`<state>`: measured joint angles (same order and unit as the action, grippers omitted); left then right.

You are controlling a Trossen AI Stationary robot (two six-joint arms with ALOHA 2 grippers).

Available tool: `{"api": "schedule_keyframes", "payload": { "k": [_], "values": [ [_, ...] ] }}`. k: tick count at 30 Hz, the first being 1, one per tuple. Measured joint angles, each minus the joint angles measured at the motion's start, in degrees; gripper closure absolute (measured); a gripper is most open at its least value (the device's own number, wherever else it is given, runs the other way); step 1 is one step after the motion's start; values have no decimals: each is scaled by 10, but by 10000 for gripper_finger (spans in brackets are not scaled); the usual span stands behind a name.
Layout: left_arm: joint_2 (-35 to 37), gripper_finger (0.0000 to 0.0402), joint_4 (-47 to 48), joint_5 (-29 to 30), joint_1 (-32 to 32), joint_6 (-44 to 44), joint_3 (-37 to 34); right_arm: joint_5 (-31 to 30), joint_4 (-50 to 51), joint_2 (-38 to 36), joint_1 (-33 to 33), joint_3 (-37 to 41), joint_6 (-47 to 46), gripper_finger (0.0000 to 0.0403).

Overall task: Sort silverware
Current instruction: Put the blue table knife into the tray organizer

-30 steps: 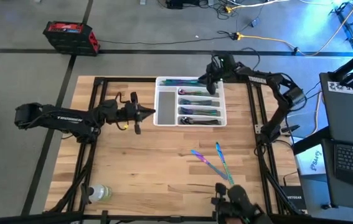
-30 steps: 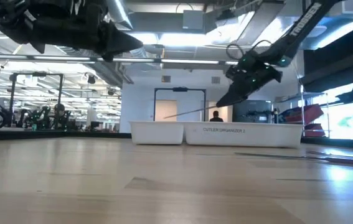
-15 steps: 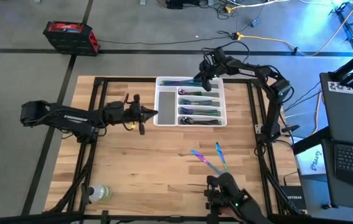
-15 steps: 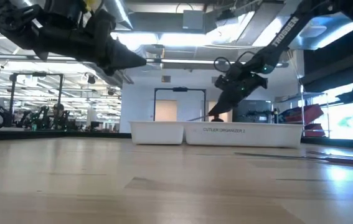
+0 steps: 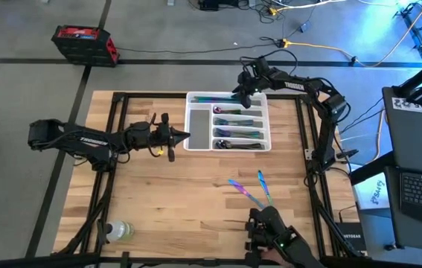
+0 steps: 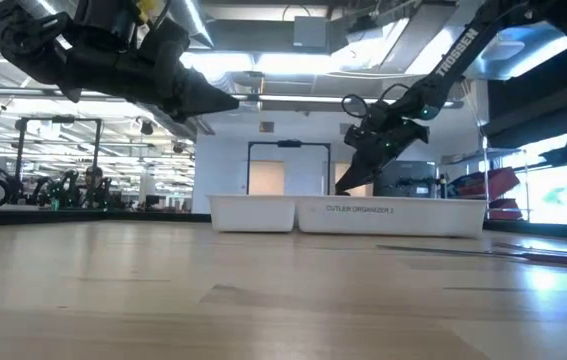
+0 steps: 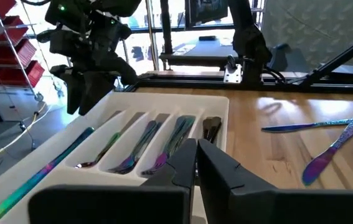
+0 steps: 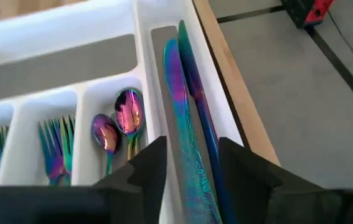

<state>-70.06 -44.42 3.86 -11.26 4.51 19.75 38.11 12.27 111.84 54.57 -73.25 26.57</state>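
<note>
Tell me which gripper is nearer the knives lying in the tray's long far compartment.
The right. The right gripper hangs open directly over the knives in the white cutlery tray. The left gripper is shut, off the tray's left side, above the table.

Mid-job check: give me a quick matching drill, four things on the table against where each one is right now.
Things:
1. right claw
2. left claw
3. clear plastic bottle
4. loose iridescent rainbow metal knives

Places:
A. lying on the bare wooden table, on the near side of the tray
B. open, above the long knife compartment along the far edge of the white compartmented tray
C. near-left corner of the table
D. shut, just off the tray's left side

Pairs: 1-B, 2-D, 3-C, 4-A
</note>
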Motion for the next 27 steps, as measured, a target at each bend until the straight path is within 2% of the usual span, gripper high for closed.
{"api": "schedule_keyframes", "payload": {
  "k": [3,7,10,14,17,21,24,27],
  "values": [
    [0,402,3,0,0,4,0,-21,10,-32,-13,0,-14,245],
    [-2,402,7,-8,-1,31,0,-129,47,-103,-73,0,-18,239],
    [-13,402,9,-58,-13,53,0,-212,89,-153,-138,0,-37,238],
    [-44,402,7,-107,-33,47,0,-294,212,-210,-246,4,-134,238],
    [-72,402,2,-131,-40,58,0,-388,267,-252,-349,40,-237,238],
    [-107,402,-9,-173,-44,85,0,-504,245,-297,-489,117,-418,237],
    [-128,402,-19,-218,-45,99,0,-536,194,-303,-587,177,-544,237],
    [-144,402,-17,-271,-43,111,6,-536,122,-295,-668,237,-640,237]
  ]
}}
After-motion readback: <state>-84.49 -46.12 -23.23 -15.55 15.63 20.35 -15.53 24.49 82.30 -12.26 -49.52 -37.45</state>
